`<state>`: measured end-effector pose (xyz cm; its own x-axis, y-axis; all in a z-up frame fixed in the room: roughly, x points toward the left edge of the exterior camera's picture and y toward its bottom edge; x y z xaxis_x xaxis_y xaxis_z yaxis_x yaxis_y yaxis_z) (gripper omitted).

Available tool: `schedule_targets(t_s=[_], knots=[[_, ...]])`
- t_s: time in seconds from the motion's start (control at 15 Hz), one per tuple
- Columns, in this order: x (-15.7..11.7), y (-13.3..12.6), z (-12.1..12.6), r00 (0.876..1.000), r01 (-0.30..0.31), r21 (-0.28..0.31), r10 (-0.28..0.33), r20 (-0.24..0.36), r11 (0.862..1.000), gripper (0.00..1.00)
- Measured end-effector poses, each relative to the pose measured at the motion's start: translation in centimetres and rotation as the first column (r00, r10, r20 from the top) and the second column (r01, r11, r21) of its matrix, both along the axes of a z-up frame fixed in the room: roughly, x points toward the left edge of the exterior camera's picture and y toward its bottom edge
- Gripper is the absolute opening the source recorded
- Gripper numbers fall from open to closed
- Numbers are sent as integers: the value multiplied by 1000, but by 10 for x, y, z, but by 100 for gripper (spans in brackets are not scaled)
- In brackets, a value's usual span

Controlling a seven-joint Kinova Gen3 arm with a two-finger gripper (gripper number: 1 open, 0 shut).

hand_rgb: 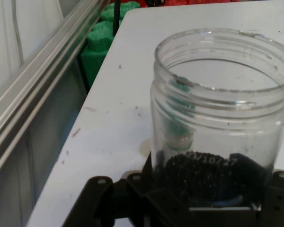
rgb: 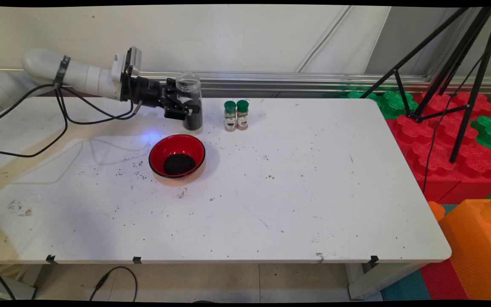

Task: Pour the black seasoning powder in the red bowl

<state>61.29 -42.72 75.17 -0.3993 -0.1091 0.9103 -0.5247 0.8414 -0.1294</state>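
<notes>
White table (rgb: 296, 187) under a pale wall, speckled with dark grains. Clear plastic jar (rgb: 191, 102) at the far left part of the table, upright, long axis vertical, open mouth up, no lid; lower part filled with black grains. Printed digits on its side in the hand view, roughly "10/27", rest unreadable. End effector (rgb: 182, 106) reaches in horizontally from the left and is clamped on the jar's sides. Red bowl (rgb: 177, 155) with black rim just in front of the jar, black grains heaped inside. Two small spice bottles (rgb: 236, 115) with green caps stand touching, near the jar's right; labels too small to read. Black tripod (rgb: 454, 72) over red and green foam blocks (rgb: 446, 140) beyond the table's right end.
</notes>
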Motion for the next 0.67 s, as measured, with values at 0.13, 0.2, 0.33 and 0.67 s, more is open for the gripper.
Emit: schedule_targets(t_s=[0.13,0.2,0.33,0.67], knots=[[-1,1,3,1000,7,-14,-7,6,1000,0],[-1,2,5,1000,12,-24,-12,10,1000,0],[-2,3,8,1000,23,-40,-22,18,999,0],[-3,10,13,997,61,-84,-56,56,995,0]])
